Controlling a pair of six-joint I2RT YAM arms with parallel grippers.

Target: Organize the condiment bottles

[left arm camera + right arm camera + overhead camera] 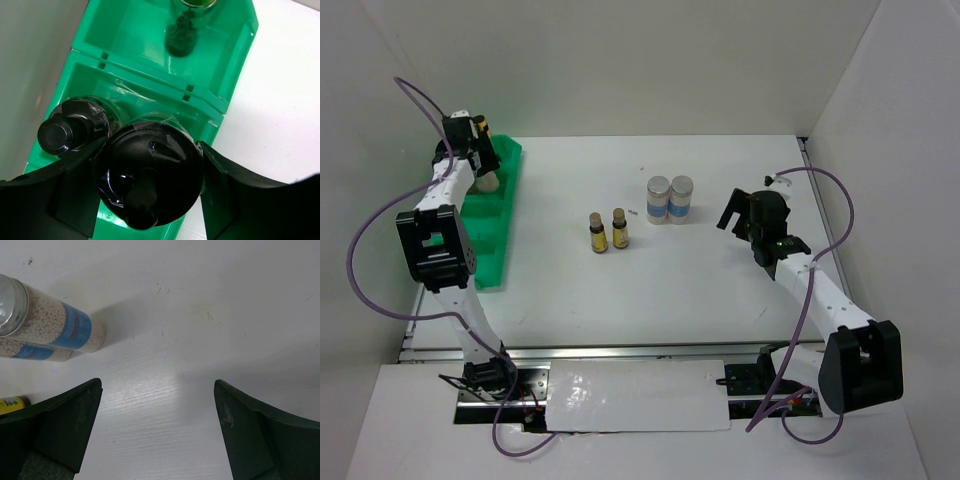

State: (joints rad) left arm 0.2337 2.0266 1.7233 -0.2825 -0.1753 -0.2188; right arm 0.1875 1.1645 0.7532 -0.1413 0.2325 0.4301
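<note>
Green compartment tray (492,245) sits far left. Left gripper (150,192) is over it, fingers (70,200) clenched on both sides of a black-capped bottle (150,165). A second black-capped bottle (65,134) stands just beside it, seemingly in the same compartment. Another bottle (181,35) sits one compartment over, past the divider.

We judge the step is seating the held bottle. We'd go straight down, keep off the neighbour's cap and the tray wall, and let go only once the base sits flat.

Mid-table (720,300): two amber bottles (598,232) with yellow labels, upright, side by side. Right of them are two silver-lidded jars (659,200) with blue labels, touching each other.

Right gripper (157,387) hangs near the jars, jaws wide apart, nothing between them.

Label text: we can't read any in these views.
</note>
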